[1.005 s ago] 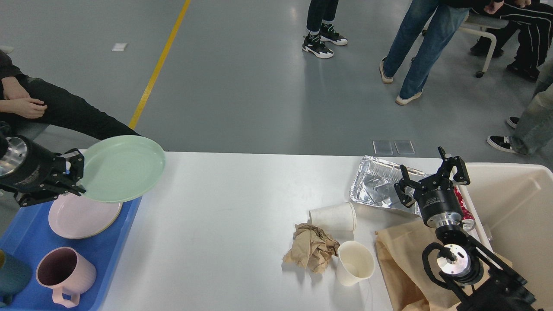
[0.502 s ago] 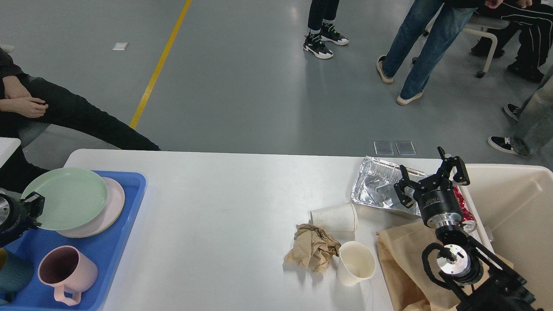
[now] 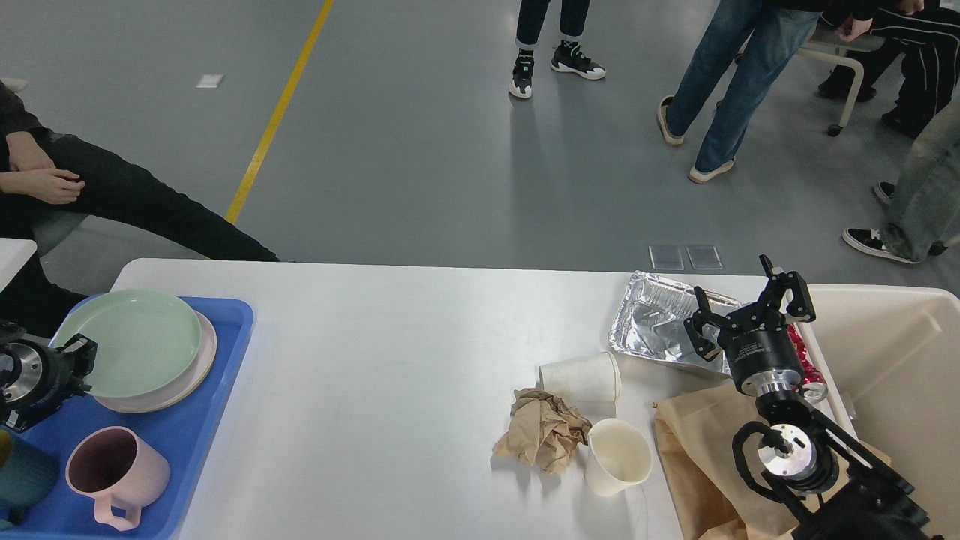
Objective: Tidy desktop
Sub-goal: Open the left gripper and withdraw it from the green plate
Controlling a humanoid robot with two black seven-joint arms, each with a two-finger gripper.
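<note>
The white desktop [image 3: 375, 352] fills the lower view. At its left a blue tray [image 3: 191, 442] holds a green plate [image 3: 131, 352] stacked on a pink plate [image 3: 204, 352], a pink mug [image 3: 112, 472] and a teal cup [image 3: 22, 472]. My left gripper [image 3: 76, 366] sits at the green plate's left edge and appears shut on its rim. My right gripper [image 3: 748, 315] is open and empty above the right end of a foil tray [image 3: 649, 326]. Near it are a paper cup on its side [image 3: 581, 375], crumpled brown paper [image 3: 540, 435] and an upright white cup [image 3: 616, 454].
A cream bin [image 3: 892, 360] stands at the right edge. A red can [image 3: 808, 364] lies beside my right wrist. A brown paper bag [image 3: 690, 457] lies under my right arm. People sit and stand on the floor beyond the table.
My left gripper carried the green plate from above the table edge down onto the pink plate in the tray, then shifted it slightly right. The right arm has not moved.
</note>
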